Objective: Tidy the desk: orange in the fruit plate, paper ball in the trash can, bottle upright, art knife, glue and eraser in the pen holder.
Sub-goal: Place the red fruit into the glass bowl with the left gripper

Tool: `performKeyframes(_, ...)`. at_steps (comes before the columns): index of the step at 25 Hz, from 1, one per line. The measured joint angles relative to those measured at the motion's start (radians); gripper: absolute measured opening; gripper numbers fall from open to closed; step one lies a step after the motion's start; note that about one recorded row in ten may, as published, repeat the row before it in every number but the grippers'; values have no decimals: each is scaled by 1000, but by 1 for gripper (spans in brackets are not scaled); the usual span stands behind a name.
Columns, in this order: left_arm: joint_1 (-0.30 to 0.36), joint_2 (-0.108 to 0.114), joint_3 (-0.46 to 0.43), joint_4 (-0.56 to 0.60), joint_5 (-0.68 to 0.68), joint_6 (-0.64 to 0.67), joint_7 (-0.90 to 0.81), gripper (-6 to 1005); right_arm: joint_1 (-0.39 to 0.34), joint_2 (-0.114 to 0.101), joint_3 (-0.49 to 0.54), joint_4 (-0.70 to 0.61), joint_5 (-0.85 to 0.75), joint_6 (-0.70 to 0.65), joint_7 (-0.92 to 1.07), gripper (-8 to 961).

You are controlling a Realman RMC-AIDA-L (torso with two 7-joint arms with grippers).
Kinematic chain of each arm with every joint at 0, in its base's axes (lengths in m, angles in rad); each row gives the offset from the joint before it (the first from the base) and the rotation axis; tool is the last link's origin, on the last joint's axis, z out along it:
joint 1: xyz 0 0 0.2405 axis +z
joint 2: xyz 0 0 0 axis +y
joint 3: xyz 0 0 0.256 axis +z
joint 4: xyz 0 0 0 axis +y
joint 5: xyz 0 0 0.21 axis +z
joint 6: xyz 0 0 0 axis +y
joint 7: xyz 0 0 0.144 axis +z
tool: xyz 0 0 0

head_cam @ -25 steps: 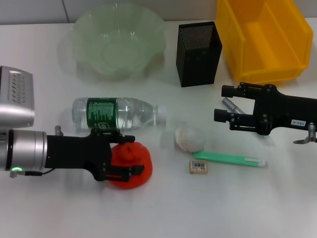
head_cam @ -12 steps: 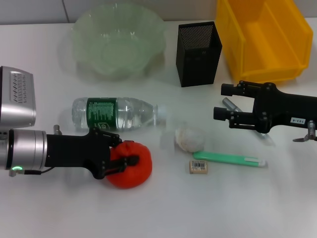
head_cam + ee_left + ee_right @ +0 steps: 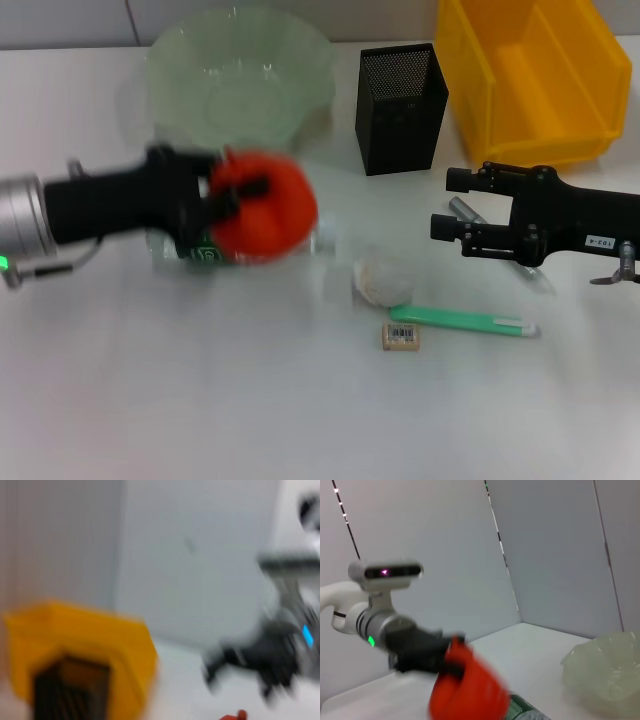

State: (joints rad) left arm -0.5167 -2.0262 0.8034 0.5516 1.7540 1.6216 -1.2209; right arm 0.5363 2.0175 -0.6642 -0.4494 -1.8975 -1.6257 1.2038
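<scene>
While the orange (image 3: 262, 218) was gripped by the left hand (image 3: 228, 203), it was held above the desk (image 3: 200, 400), over the lying bottle (image 3: 318, 240) and short of the fruit plate (image 3: 240, 80). The right hand (image 3: 450, 205) was seen with fingers spread, empty, near the trash can (image 3: 530, 70) and the pen holder (image 3: 400, 108). The paper ball (image 3: 385, 278), the eraser (image 3: 402, 336) and a green art knife (image 3: 465, 321) were left lying close together on the desk.
</scene>
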Motion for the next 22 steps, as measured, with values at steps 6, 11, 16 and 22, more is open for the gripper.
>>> performKeyframes(6, -67, -41, -97, -59, -209, -248, 14, 167, -2, 2, 0, 0, 0, 1, 7, 743)
performKeyframes(11, -173, -43, -99, -192, -372, -509, 127, 135, 1, 8, 0, 0, 0, 2, 8, 743)
performKeyframes(16, -246, -51, -99, -261, -466, -680, 239, 69, 4, 10, 1, 0, 0, 3, 8, 743)
performKeyframes(22, -296, -54, -94, -342, -572, -772, 433, 238, 5, 17, 2, 0, 0, 14, 8, 743)
